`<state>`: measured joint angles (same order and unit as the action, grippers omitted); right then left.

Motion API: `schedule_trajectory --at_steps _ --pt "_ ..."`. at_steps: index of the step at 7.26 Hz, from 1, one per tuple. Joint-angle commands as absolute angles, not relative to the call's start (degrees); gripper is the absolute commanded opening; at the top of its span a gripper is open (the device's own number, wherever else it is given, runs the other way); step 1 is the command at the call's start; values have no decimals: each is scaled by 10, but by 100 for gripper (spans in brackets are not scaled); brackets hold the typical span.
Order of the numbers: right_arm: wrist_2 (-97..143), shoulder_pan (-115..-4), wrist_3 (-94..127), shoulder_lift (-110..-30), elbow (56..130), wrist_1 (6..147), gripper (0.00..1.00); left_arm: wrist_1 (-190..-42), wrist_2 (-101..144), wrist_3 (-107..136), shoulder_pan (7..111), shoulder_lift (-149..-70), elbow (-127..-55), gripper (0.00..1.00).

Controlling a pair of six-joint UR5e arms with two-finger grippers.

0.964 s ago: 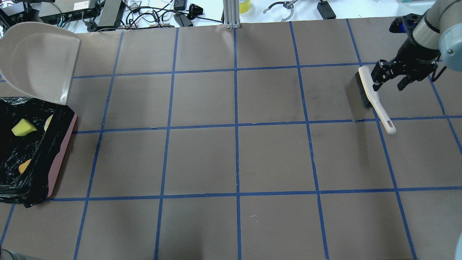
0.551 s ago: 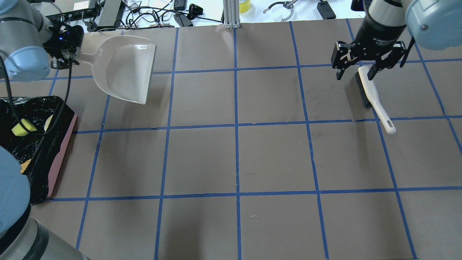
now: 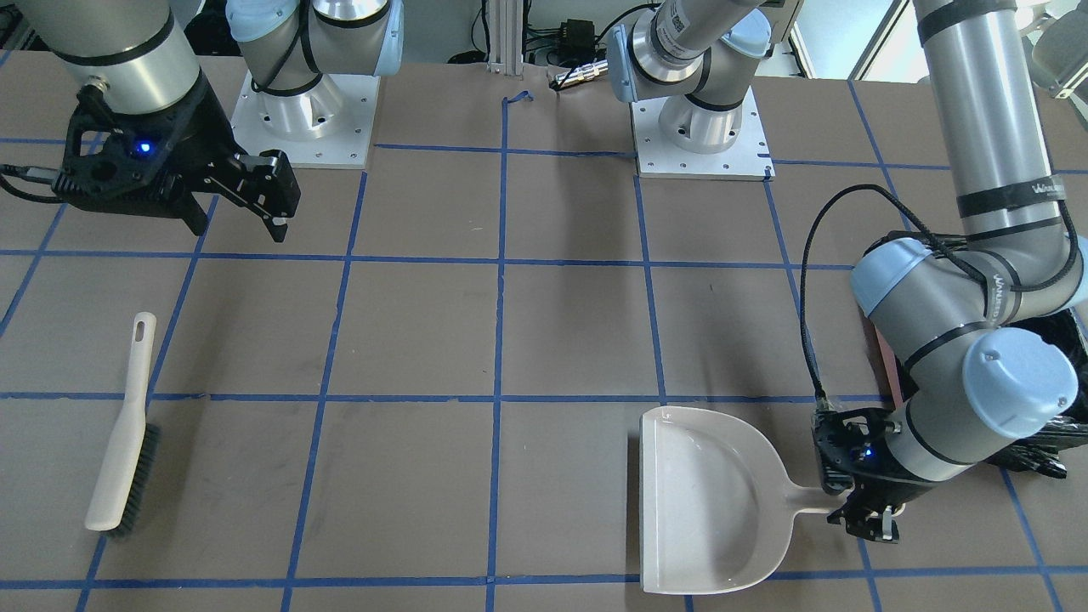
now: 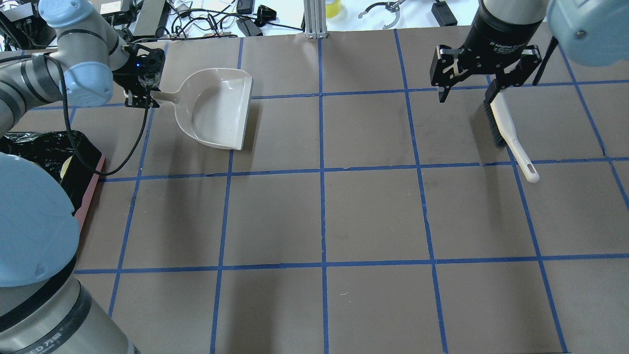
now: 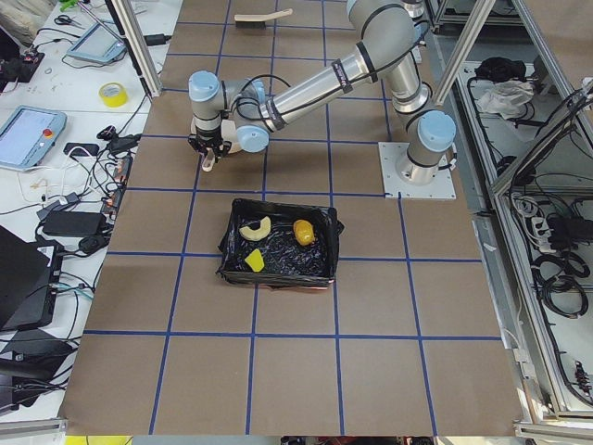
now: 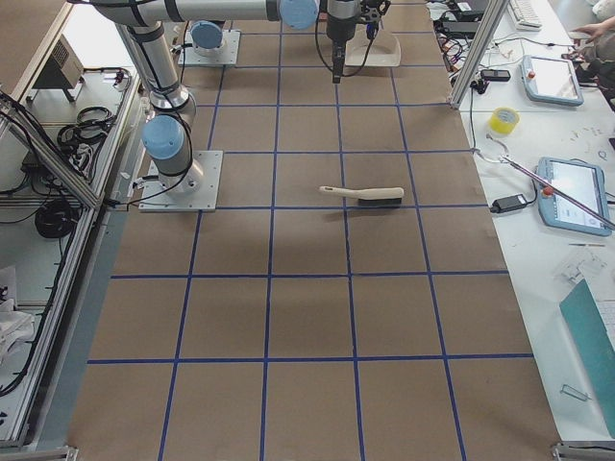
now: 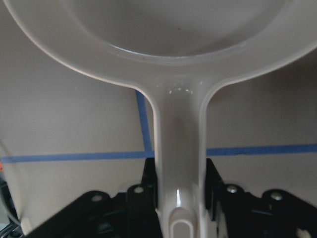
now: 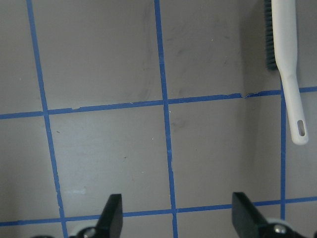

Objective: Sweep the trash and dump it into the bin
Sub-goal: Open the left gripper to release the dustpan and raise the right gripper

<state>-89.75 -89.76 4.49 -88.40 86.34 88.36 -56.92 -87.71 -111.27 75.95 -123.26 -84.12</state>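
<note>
My left gripper point(image 4: 142, 83) is shut on the handle of the pale grey dustpan point(image 4: 216, 108), held low over the far left table; the wrist view shows the handle point(image 7: 178, 163) between the jaws. The dustpan is empty. The bin point(image 5: 283, 271), a pinkish box with a black bag, holds the trash: a cream crescent point(image 5: 255, 227), a yellow wedge point(image 5: 254, 260) and an amber lump point(image 5: 303, 231). In the overhead view my left arm covers most of the bin point(image 4: 39, 145). My right gripper point(image 4: 465, 93) is open and empty above the table, beside the brush head.
A white hand brush point(image 4: 506, 128) with dark bristles lies on the table at the far right, also in the right wrist view point(image 8: 287, 64). Blue tape lines grid the brown table. Cables and devices point(image 4: 196, 19) line the far edge.
My left arm has swung the dustpan from over the bin to the right and lowered it, level, towards the table. My right gripper has moved left past the brush, still open.
</note>
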Motion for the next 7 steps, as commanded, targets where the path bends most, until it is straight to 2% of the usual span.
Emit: schedule_trajectory --at_steps 1,3,5,6,7 --pt "-896 -901 49 -897 867 877 89 -577 -879 -1102 763 -1244 -839 0" --pt "-896 -900 50 -900 874 882 99 -587 -882 -1095 773 -1244 -842 0" --pt "-895 -906 71 -902 873 882 100 -587 -882 -1093 774 -1245 -844 0" --pt "-896 -927 79 -902 870 883 100 -588 -880 -1087 774 -1245 -845 63" --pt "-897 -941 90 -900 868 888 100 -589 -877 -1061 775 -1243 -846 89"
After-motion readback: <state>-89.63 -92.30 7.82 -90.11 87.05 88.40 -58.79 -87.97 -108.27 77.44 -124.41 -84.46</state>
